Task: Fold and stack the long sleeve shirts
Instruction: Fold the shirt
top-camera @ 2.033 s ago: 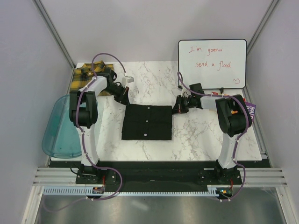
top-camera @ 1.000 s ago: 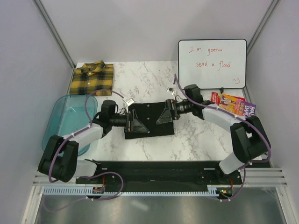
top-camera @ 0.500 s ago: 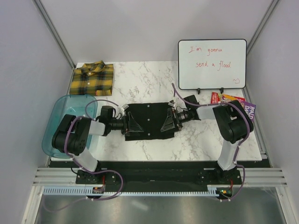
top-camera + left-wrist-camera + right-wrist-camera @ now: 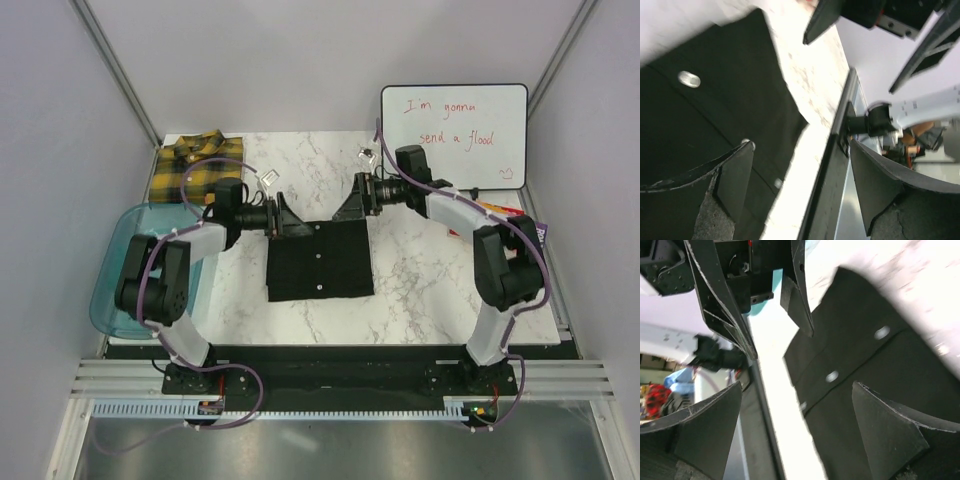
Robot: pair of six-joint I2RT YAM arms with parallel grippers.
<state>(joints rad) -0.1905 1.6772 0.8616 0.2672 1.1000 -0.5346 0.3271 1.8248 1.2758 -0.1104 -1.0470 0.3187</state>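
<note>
Both grippers are sitting farther back than half a second ago: instead of flanking the side hems, they are now hovering at the far edge of the black shirt, which is lying much as it was. The marble table is carrying the clothes. A whiteboard is standing at its far right, and a blue tub is sitting just beside its left edge. The black shirt is lying folded into a rectangle in the middle of the table, button side up. The plaid shirt is resting folded in the far left corner, well apart from the black one, with the left arm crossing its near edge. The left gripper is pointing at the black shirt's far left corner and the right gripper at its far right corner, tips facing each other. The left fingers and the right fingers are spreading wide, gripping nothing. Small white buttons are showing along the placket.
</note>
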